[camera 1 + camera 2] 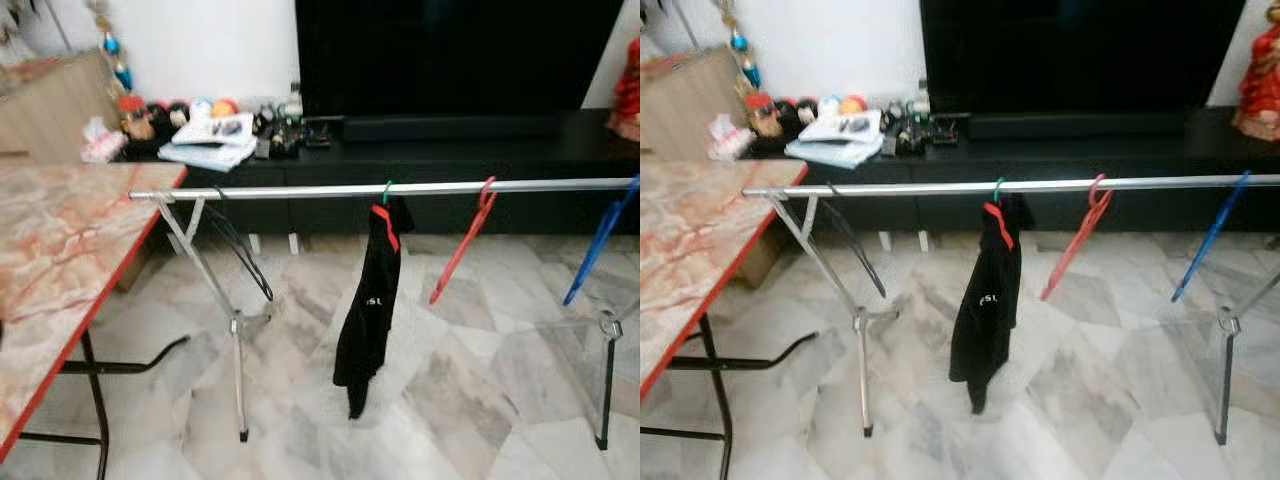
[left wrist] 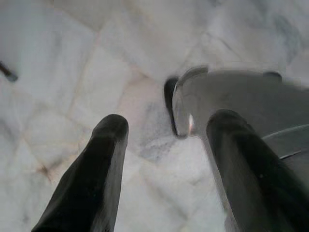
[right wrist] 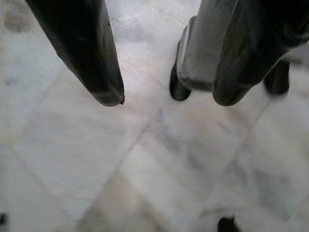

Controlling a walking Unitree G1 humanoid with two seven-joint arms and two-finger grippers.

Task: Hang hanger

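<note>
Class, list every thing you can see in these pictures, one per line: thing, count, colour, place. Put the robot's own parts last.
Clothes rail: one, silver, across the room on metal legs.
Black hanger: one, on the rail's left end.
Green hanger: one, mid-rail, carrying the garment.
Garment: one, black with red trim, hanging mid-rail.
Red hanger: one, right of the garment.
Blue hanger: one, far right on the rail.
Table: one, marble-patterned with red edge, at left.
TV cabinet: one, black, behind the rail, clutter on its left end.
Floor: pale marble tiles.
Left gripper: one, black, open, over the floor.
Right gripper: one, black, open, over the floor.
</note>
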